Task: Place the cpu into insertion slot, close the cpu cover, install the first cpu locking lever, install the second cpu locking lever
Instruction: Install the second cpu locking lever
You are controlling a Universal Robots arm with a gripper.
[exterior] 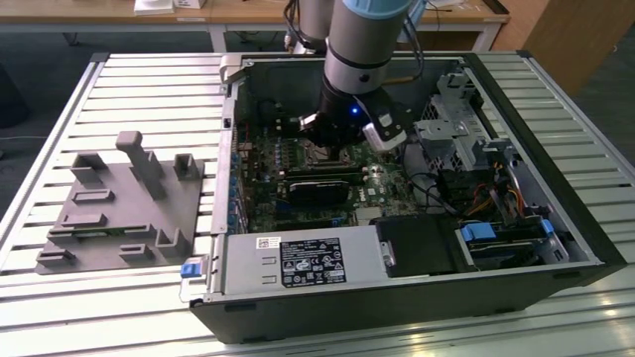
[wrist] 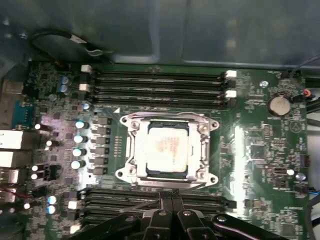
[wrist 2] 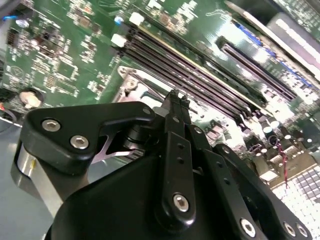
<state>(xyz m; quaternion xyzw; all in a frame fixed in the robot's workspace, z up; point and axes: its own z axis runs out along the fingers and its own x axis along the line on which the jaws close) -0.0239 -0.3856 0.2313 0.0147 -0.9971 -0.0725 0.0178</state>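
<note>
The cpu (wrist: 168,149) already sits in the insertion slot (wrist: 131,150), and the cpu cover (wrist: 205,145) lies flat around it, its silvery frame ringing the pale chip face near the middle of the motherboard (wrist: 260,145). So the step in hand looks like the locking levers. The pincer (wrist: 172,196) hangs low over the socket's edge nearest the lower memory slots (wrist: 150,200), its fingers pressed together (nothing shows between them). A thin wire lever (wrist: 145,201) runs along that edge just at the fingertips; whether it is hooked down I cannot tell. The next move calls for a fine, steady press on that wire.
</note>
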